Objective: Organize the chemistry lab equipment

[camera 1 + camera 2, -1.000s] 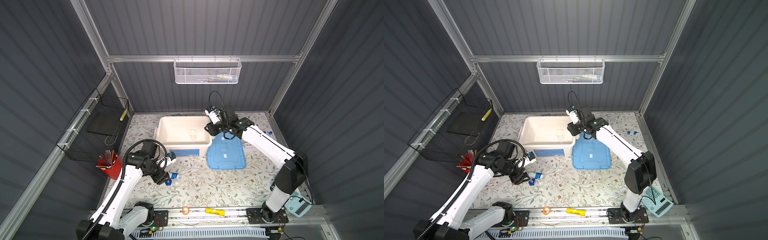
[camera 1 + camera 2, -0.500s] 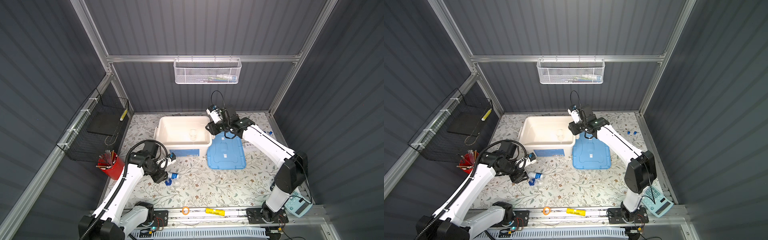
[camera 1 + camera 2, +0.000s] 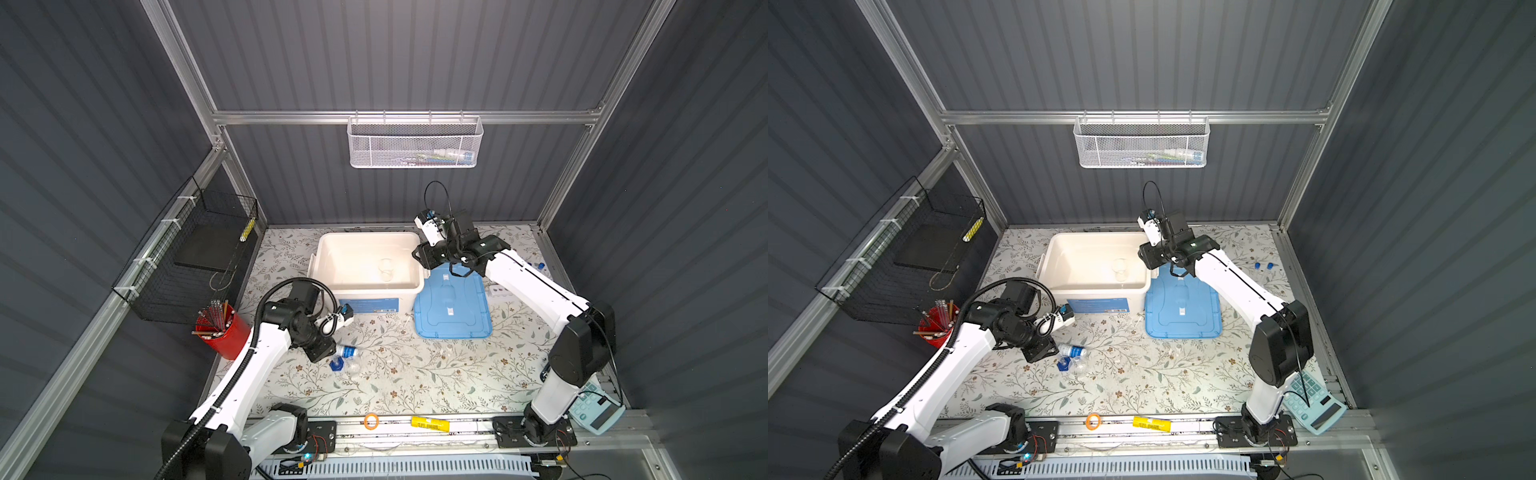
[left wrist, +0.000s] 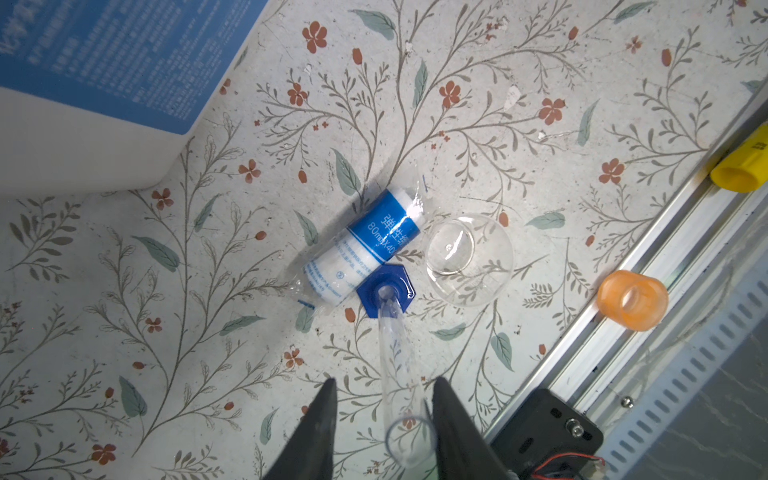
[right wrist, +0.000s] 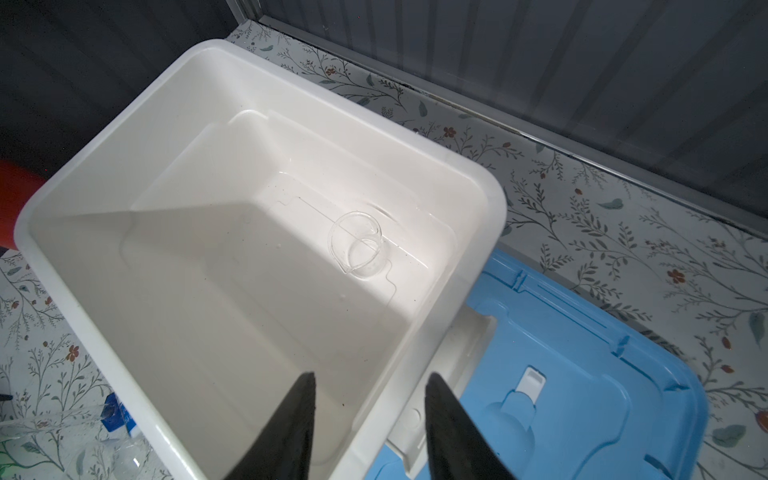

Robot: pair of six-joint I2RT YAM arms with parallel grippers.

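Note:
A clear cylinder (image 4: 397, 353) stands upright on its blue hexagonal base (image 4: 384, 293), beside a lying white blue-labelled bottle (image 4: 365, 245) and a round flask (image 4: 469, 259). My left gripper (image 4: 385, 380) is open around the cylinder's top. One finger touches the rim and a gap remains at the other. In both top views this group sits front left (image 3: 343, 359) (image 3: 1071, 357). My right gripper (image 5: 370, 376) hangs open and empty over the right edge of the white bin (image 5: 478, 178). A small clear beaker (image 5: 357, 249) lies in the bin.
A blue lid (image 3: 453, 307) lies right of the bin. Blue-capped tubes (image 3: 1263, 266) and a white holed rack (image 3: 500, 289) are at the right. A red cup of sticks (image 3: 220, 336) is at the left, a calculator (image 3: 596, 409) front right, and an orange ring (image 3: 371, 421) on the front rail.
My left gripper's jaws have narrowed around the cylinder's top. My right gripper has shifted slightly right along the bin's edge, its jaws unchanged.

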